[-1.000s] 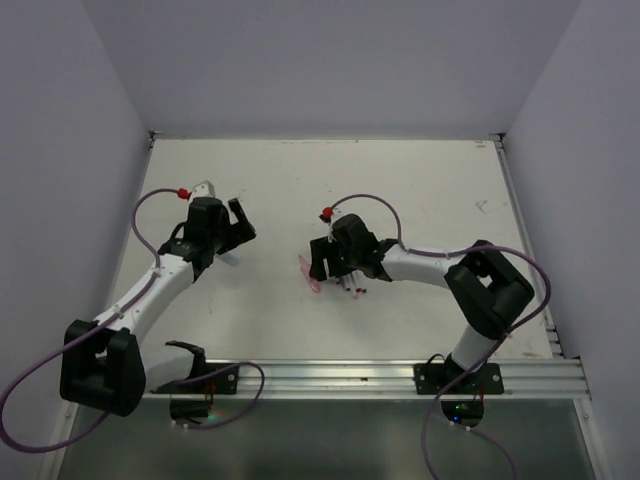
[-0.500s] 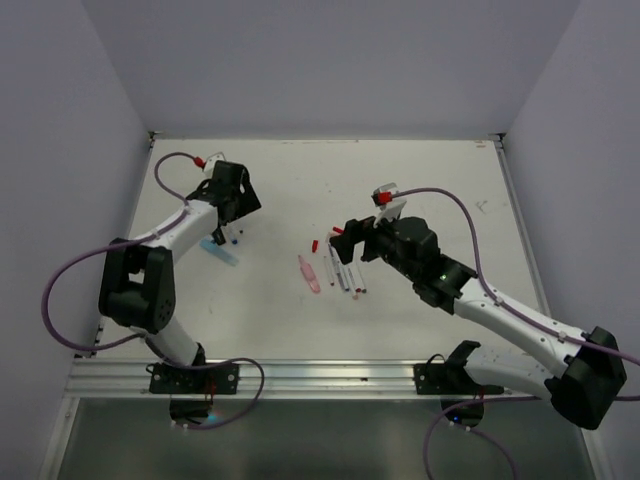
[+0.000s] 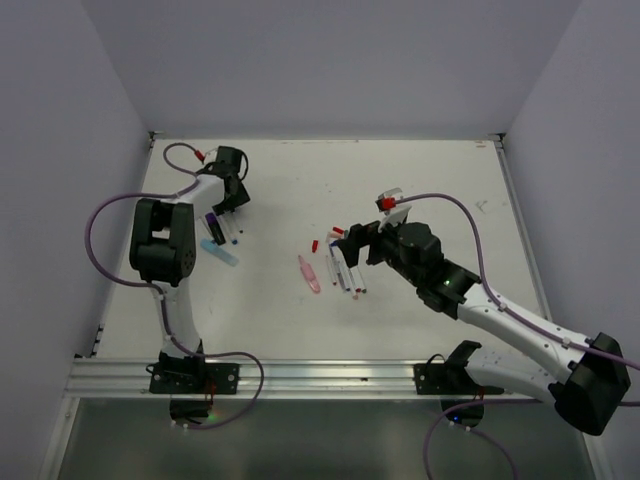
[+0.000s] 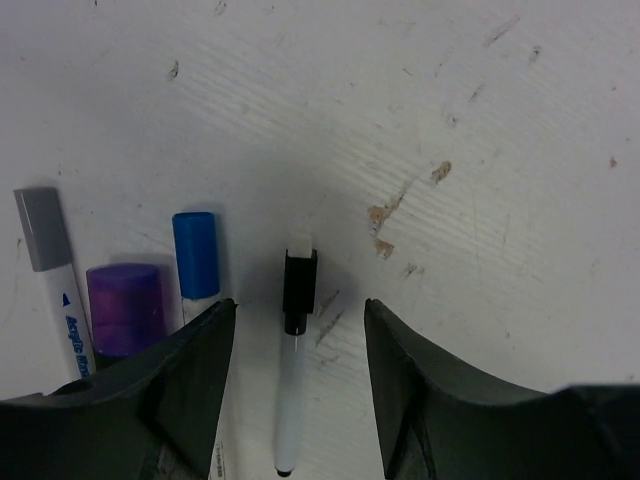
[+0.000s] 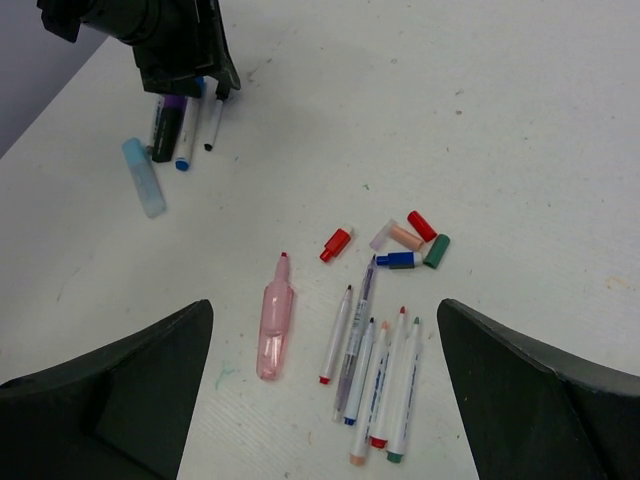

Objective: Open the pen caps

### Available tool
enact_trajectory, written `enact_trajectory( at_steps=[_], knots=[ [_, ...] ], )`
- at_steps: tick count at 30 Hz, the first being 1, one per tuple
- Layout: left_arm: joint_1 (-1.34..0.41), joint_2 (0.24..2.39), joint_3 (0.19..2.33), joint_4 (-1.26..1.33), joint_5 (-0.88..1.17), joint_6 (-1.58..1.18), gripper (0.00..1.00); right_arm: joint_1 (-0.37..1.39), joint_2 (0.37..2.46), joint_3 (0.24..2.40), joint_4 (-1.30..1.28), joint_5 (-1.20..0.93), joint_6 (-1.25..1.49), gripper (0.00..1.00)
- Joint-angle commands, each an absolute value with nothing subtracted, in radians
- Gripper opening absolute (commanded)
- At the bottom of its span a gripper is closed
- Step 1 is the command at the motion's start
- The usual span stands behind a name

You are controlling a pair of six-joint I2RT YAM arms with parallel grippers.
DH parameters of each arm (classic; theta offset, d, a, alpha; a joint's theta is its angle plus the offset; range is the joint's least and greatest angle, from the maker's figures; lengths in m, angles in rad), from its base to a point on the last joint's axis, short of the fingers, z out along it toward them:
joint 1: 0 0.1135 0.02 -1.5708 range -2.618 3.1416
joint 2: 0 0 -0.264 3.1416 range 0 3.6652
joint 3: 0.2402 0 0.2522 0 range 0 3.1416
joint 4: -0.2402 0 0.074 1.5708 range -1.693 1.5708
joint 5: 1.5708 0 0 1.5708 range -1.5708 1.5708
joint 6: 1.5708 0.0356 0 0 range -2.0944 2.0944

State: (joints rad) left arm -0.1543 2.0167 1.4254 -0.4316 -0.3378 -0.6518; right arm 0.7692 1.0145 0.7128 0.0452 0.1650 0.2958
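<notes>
- Overhead: the left gripper (image 3: 230, 208) stands at the table's (image 3: 430, 180) far left over a few pens (image 3: 224, 234). The right gripper (image 3: 345, 241) hangs wide open beside the loose caps (image 3: 314, 244) mid-table.
- Left wrist: the jaws are parted and grip nothing. A slim white pen (image 4: 289, 400) lies between them untouched, its black cap (image 4: 299, 285) just past the fingertips. A blue cap (image 4: 194, 255) and a purple cap (image 4: 125, 308) lie beside the left finger.
- Right wrist: the fingers are spread wide and empty. A red cap (image 5: 336, 244) and a green cap (image 5: 436, 250) lie ahead, beyond the uncapped pens (image 5: 378, 385).
</notes>
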Motion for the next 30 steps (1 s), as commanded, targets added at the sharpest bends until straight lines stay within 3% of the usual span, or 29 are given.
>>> enact_trajectory(
  at_steps=[1,7,13,16,19,23,30],
  knots=[
    [-0.127,2.059,1.494,-0.456,-0.336,-0.632,0.57,0.769,1.022,0.704,0.078,0.16,0.279,0.98],
    [-0.109,2.109,1.508,-0.448,-0.327,-0.63,0.48,0.767,1.046,0.709,0.077,0.138,0.276,0.98],
    [-0.107,2.115,1.494,-0.449,-0.287,-0.638,0.28,0.767,1.068,0.713,0.087,0.117,0.284,0.98],
    [-0.11,2.085,1.456,-0.434,-0.24,-0.658,0.13,0.767,1.092,0.719,0.103,0.094,0.287,0.97],
    [-0.118,2.022,1.396,-0.408,-0.2,-0.678,0.05,0.767,1.136,0.732,0.126,0.057,0.298,0.96],
    [-0.141,1.86,1.278,-0.324,-0.15,-0.747,0.0,0.769,1.209,0.761,0.179,-0.029,0.356,0.94],
    [-0.276,1.57,1.016,-0.132,-0.068,-0.81,0.0,0.773,1.379,0.847,0.285,-0.139,0.471,0.86]
  ],
)
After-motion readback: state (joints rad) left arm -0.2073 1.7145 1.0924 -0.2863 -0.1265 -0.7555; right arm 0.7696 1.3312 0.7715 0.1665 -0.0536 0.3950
